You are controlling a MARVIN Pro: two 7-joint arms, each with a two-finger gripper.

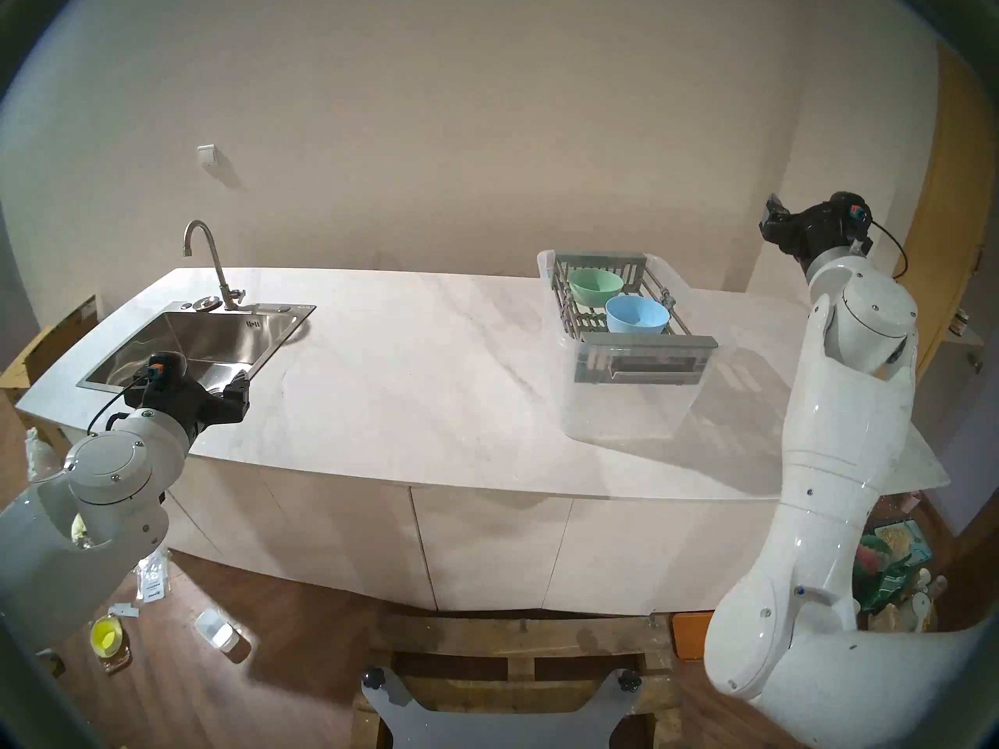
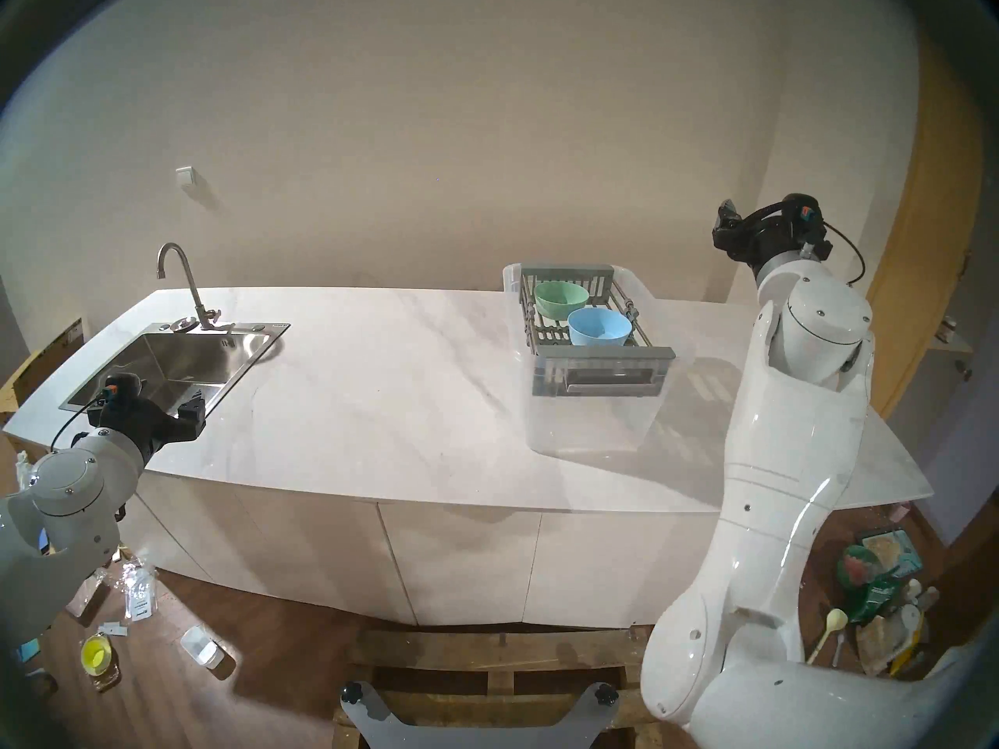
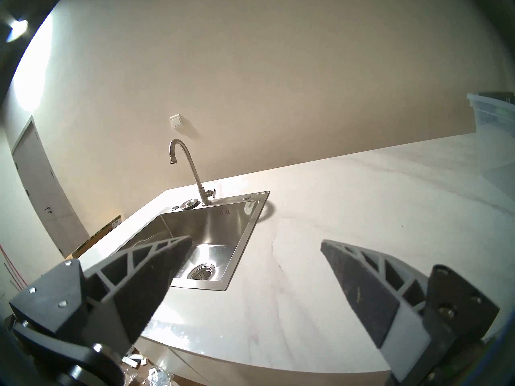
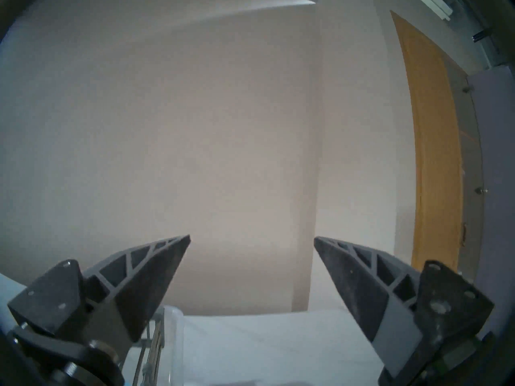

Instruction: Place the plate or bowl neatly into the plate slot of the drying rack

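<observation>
Counting the dishes, you are looking at two bowls sitting in the drying rack (image 1: 638,321) atop a clear tub (image 1: 621,402): one green bowl (image 1: 596,287) behind, one blue bowl (image 1: 637,315) in front, both on the plate slot (image 1: 581,321). Your left gripper (image 3: 256,244) and right gripper (image 4: 252,237) are both gaping wide, gripping nothing. A white counter (image 1: 421,364) with one sink (image 1: 211,342) is backing onto a beige wall.

Head pair high over the counter (image 1: 432,386); wrist views low, level, toward the wall (image 4: 195,126).

Beige wall (image 1: 486,110), wood floor (image 1: 270,623) (littered), white counter (image 1: 432,396), steel sink (image 1: 216,337)
</observation>
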